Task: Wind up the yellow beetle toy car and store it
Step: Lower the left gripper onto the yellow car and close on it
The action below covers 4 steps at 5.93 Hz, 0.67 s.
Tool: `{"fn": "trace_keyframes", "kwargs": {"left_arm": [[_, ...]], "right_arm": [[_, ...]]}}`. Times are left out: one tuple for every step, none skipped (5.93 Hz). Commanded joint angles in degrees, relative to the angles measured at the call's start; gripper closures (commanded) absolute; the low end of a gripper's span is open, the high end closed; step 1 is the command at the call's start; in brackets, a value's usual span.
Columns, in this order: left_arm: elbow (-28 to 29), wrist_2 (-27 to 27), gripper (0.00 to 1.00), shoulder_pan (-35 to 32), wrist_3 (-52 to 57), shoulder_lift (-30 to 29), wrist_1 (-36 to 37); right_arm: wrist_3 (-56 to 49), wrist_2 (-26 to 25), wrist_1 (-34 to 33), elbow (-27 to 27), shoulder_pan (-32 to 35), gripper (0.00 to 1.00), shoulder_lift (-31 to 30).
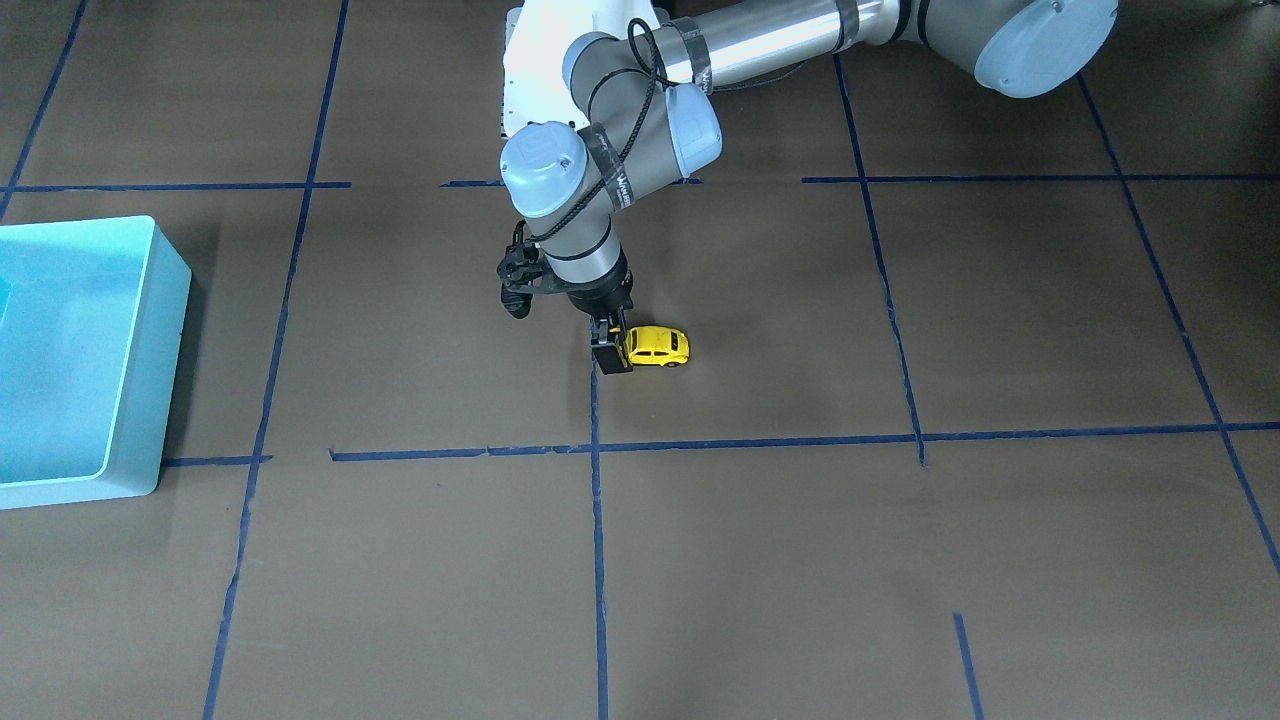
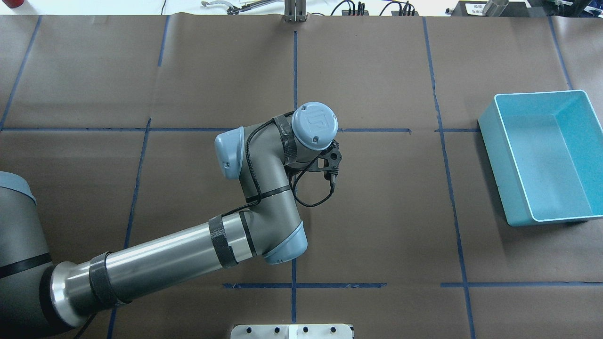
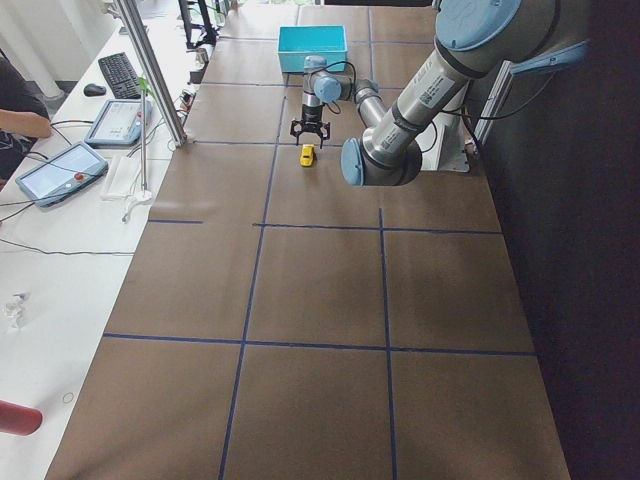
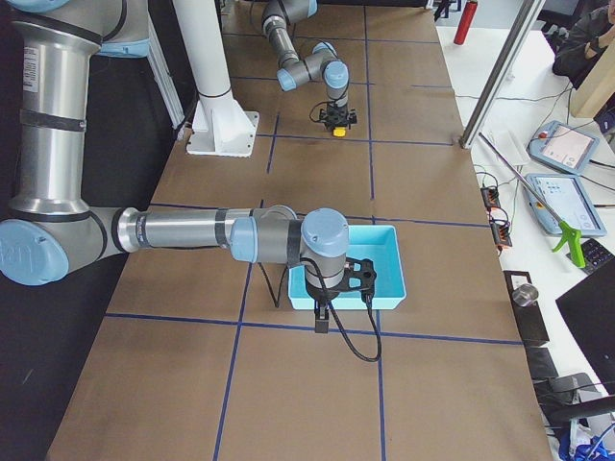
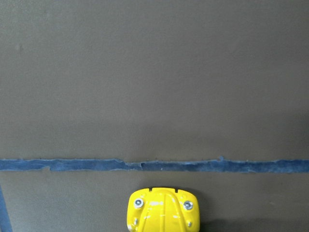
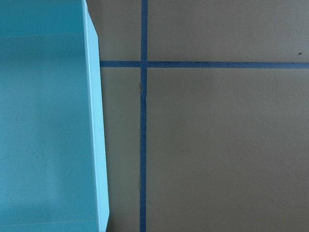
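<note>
Left tool (image 1: 611,352) is down at one end of the yellow beetle toy car (image 1: 657,346), still wide open, car lengthwise along the table (image 1: 800,560), bin (image 1: 165,300) far off.

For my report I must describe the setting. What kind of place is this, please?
Probably a robotics lab or data-collection station. A brown table is marked with a blue tape grid, operators' tablets and a keyboard lie alongside, and the left gripper is at a toy car.
</note>
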Motion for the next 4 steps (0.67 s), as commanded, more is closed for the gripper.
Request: {"fn": "trace_keyframes", "kwargs": {"left_arm": [[0.73,-0.06,0.03,0.02,0.05,-0.03,-1.48],[1.16,-0.15,0.04,0.02,0.14,-0.12,-1.74],[1.25,-0.15,0.06,-0.07,1.70,-0.12,-1.92],[1.69,-0.24,0.08,0.02,2.07,-0.12,-2.01]], "right_arm": [[0.01,0.00,-0.04,-0.03,0.00,0.00,0.00],[0.01,0.00,-0.04,0.05,0.00,0.00,0.00],[0.01,0.00,-0.04,-0.03,0.00,0.00,0.00],[0.01,0.00,0.05,-0.03,0.00,0.00,0.00]]}}
